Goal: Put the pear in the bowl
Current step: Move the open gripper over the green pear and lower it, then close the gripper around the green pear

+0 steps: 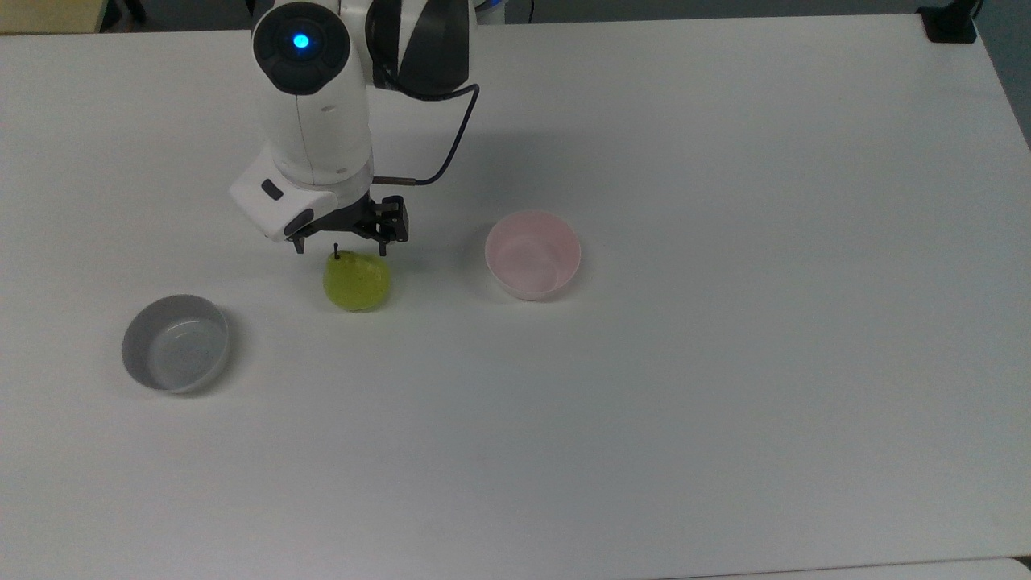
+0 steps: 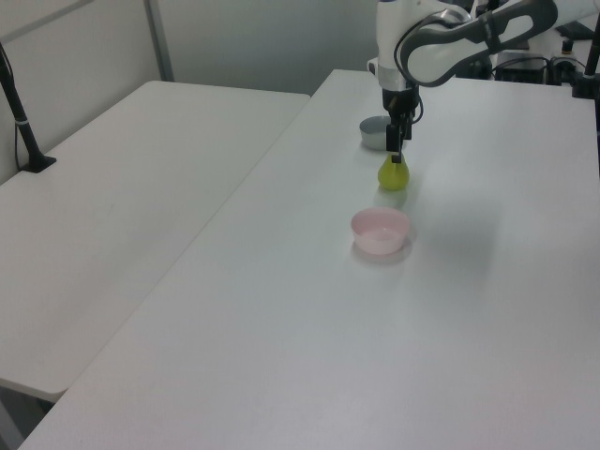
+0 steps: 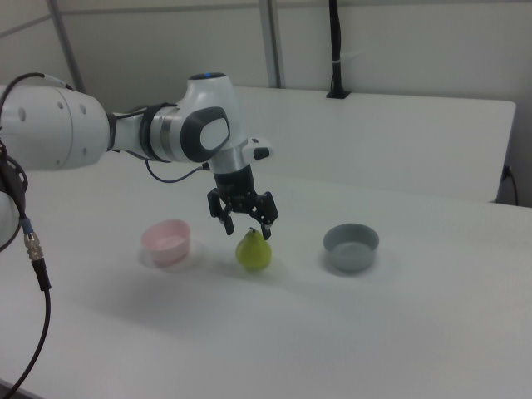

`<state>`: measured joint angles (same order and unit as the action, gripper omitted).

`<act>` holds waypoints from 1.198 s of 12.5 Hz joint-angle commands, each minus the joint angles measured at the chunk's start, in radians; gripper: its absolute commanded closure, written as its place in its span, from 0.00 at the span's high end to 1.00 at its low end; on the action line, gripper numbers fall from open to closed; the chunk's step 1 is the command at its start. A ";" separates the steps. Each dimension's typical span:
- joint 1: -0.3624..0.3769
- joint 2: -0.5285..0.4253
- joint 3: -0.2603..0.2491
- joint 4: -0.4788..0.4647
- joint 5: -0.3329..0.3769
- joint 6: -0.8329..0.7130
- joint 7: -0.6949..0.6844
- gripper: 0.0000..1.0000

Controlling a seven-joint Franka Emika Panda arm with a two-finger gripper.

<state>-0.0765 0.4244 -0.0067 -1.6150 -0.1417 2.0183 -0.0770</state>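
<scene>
1. A white table point(image 1: 725, 403) is bearing everything in the scene.
2. The robot arm point(image 1: 314, 121) is reaching down over it.
3. The pink bowl point(image 1: 532, 254) is sitting at the top view's right of the fruit; the grey bowl point(image 1: 175, 343) is lying at the top view's left (both standing clear of it).
4. The pear point(image 1: 357, 279) is standing upright between the bowls.
5. The gripper point(image 1: 339, 246) is hovering with fingers spread apart, straddling the stem point(image 1: 336, 250).

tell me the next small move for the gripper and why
Probably lower straight down. The gripper hangs open just above the pear, fingers either side of its stem, and the pear stands on the table, apart from the pink bowl.
</scene>
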 commanded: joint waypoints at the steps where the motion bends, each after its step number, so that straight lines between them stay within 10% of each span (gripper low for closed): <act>1: 0.009 0.026 -0.002 -0.017 -0.013 0.049 -0.020 1.00; 8: 0.012 0.057 -0.002 -0.026 -0.015 0.089 -0.018 1.00; 12: 0.012 0.063 -0.002 -0.026 -0.016 0.089 -0.018 0.54; 15: 0.014 0.062 -0.002 -0.025 -0.016 0.086 -0.018 0.40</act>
<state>-0.0727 0.4914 -0.0024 -1.6193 -0.1438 2.0763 -0.0775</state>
